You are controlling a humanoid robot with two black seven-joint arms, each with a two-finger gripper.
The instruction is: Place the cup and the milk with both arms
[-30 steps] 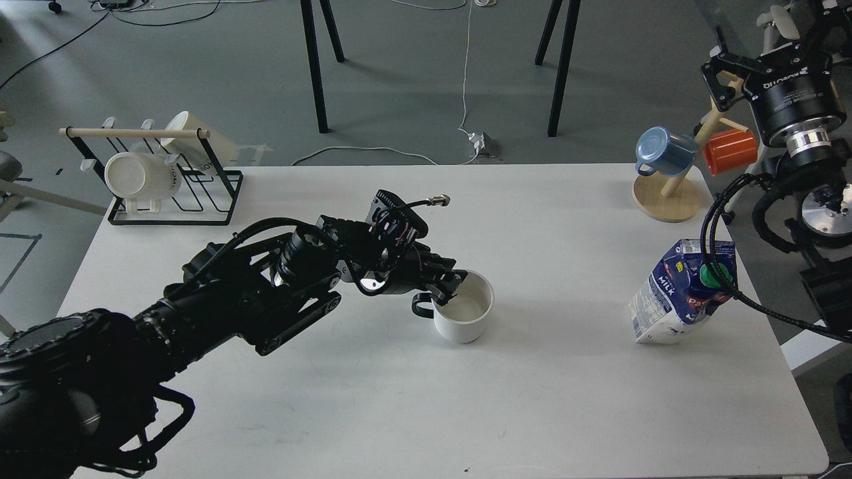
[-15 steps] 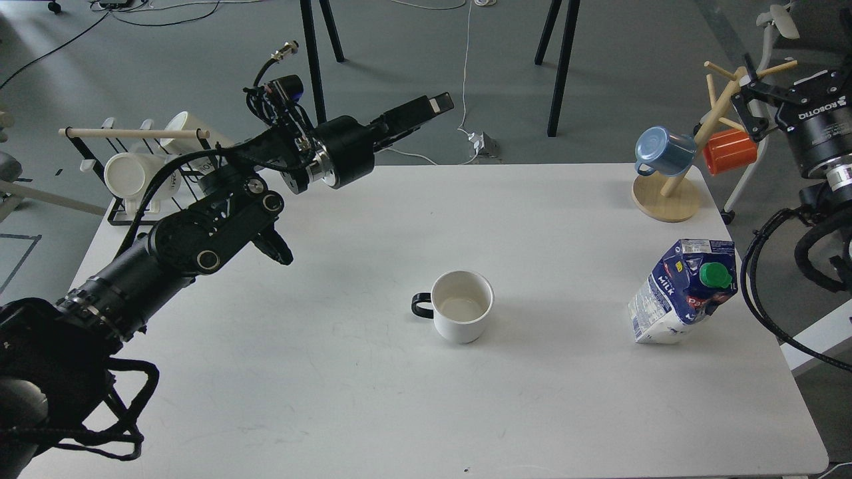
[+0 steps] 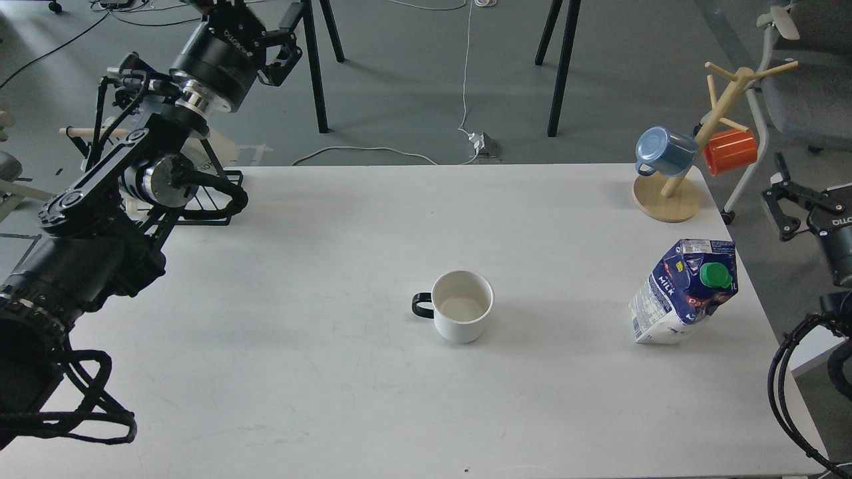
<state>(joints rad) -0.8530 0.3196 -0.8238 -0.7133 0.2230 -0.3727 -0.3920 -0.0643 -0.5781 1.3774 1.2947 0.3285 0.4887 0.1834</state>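
The cup [image 3: 462, 324], a white mug with a black loop handle pointing left, stands upright in the middle of the white table [image 3: 319, 386]. The milk [image 3: 673, 299], a dark blue and white carton with a green cap, stands upright near the table's right edge. My left gripper [image 3: 256, 14] is raised high at the far left, above the rack and far from the cup. It is empty, its fingers spread and partly cut off by the top edge. My right gripper [image 3: 783, 199] is off the table's right edge, above and to the right of the milk. It is empty, with one splayed finger showing.
A wooden mug tree [image 3: 665, 199] at the back right corner holds a blue mug [image 3: 662, 152] and an orange mug [image 3: 730, 150]. A black wire rack [image 3: 213, 199] stands at the back left, mostly hidden behind my left arm. Black legs of another table stand beyond the far edge.
My left gripper has let go of the cup and swung up and back to the far left. My right arm has moved down and to the right, away from the mug tree. The cup and the milk have stayed put.
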